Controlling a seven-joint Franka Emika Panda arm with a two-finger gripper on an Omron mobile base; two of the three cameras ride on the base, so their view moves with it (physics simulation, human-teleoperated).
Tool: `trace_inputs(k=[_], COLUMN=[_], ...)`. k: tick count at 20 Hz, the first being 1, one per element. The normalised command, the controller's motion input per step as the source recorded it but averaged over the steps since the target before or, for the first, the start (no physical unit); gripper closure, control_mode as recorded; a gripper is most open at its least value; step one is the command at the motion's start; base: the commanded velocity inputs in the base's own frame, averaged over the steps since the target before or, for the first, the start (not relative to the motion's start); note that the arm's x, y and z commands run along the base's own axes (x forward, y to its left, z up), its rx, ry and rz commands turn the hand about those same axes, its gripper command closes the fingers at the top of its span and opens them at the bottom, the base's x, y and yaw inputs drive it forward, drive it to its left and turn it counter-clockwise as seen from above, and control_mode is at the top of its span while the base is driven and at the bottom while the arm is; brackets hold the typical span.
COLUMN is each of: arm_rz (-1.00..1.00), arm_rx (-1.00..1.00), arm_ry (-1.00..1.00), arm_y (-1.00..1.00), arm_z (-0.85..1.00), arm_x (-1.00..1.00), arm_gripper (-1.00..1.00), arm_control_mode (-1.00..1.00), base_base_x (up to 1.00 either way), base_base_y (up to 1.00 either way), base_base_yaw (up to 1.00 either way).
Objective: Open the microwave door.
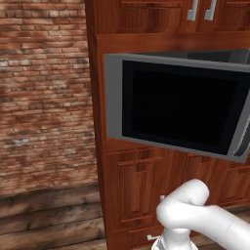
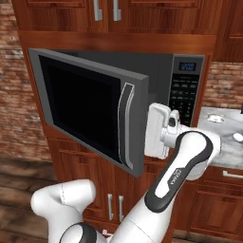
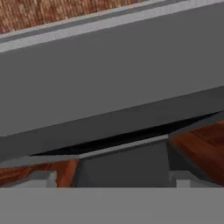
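My pincer sits behind the free edge of the microwave door, its white hand showing just right of that edge in the right base view, with the tips tucked out of sight behind the panel. Its jaws stand wide and close on nothing that I can see. From the hand view I look along grey surfaces close up, with a dark slit between them and patches of reddish wood at the lower corners; which grey face belongs to the door and which to the box I cannot tell there.

The microwave door hangs partly swung out from the microwave, hinged on its left side, its black glass window facing outward. The curved silver-grey handle runs upright along the free right edge, just left of my hand. Behind the door the dark inside of the box shows as a wedge along the top. The black button panel sits on the right of the box, with a small lit display above the keys.

Around the appliance are reddish-brown wooden cabinets, above and below. A brick wall lies to the left, and a pale stone counter to the right.
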Motion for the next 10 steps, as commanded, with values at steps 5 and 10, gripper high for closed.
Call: trace_inputs(k=[5, 10], arm_rz=[0.42, 0.47], arm_rx=[0.0, 0.0], arm_ry=[-0.01, 0.0], arm_y=[0.74, 0.91], arm_z=[0.0, 0.0], arm_x=[-0.97, -0.88], arm_gripper=[-1.0, -1.0], arm_control_mode=[-1.0, -1.0], base_base_x=[0.0, 0.0], base_base_y=[0.0, 0.0], base_base_yaw=[0.0, 0.0])
